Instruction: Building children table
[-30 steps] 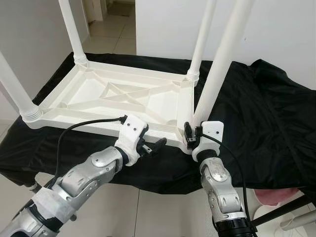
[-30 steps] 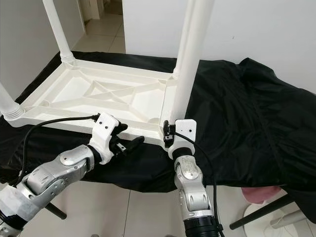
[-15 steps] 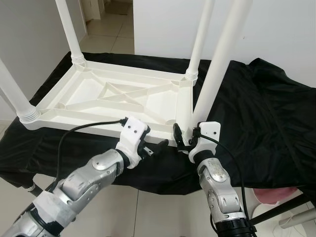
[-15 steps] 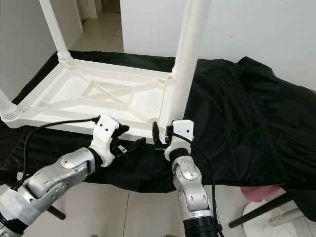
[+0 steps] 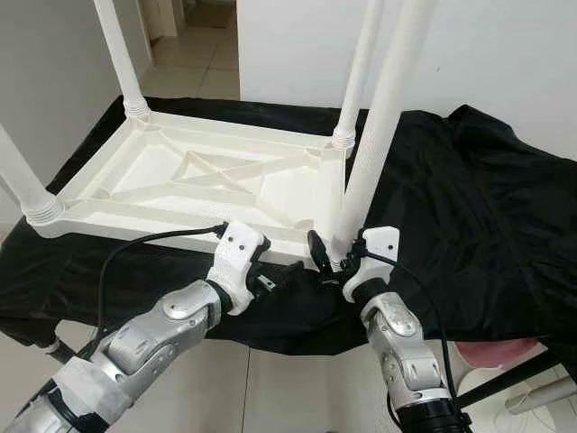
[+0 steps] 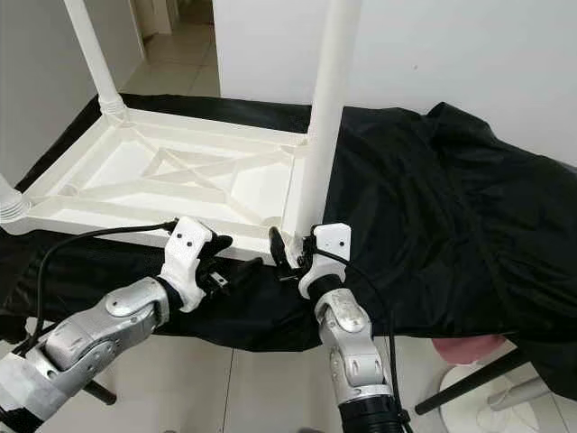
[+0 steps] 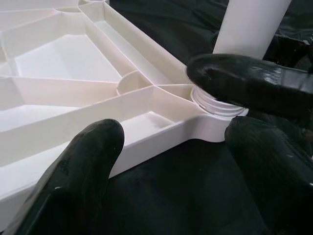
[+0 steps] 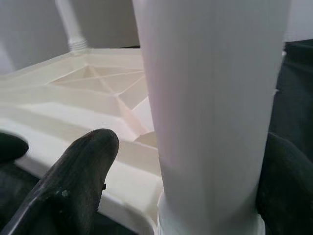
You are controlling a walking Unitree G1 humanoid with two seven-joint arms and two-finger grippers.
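A white plastic children's table [image 5: 207, 176] lies upside down on a black cloth, its legs pointing up. The near-right leg [image 5: 374, 153] stands in its corner socket [image 7: 215, 105]. My right gripper [image 5: 335, 253] is open, with one finger on each side of that leg [image 8: 210, 98] just above the socket and a gap beside the near finger [image 8: 73, 181]. My left gripper [image 5: 281, 273] is open at the table's near edge, just left of the same corner, its fingers [image 7: 83, 171] spread wide over the rim.
The black cloth [image 5: 469, 207] covers a low platform and bunches up on the right. Three more legs rise at the other corners [image 5: 117, 54] [image 5: 22, 185] [image 5: 361, 72]. A pink object [image 5: 500, 356] lies on the tiled floor at the lower right. A white wall stands behind.
My right gripper has spread its fingers from the leg's base and dropped slightly. My left gripper has barely moved. The camera has shifted a little.
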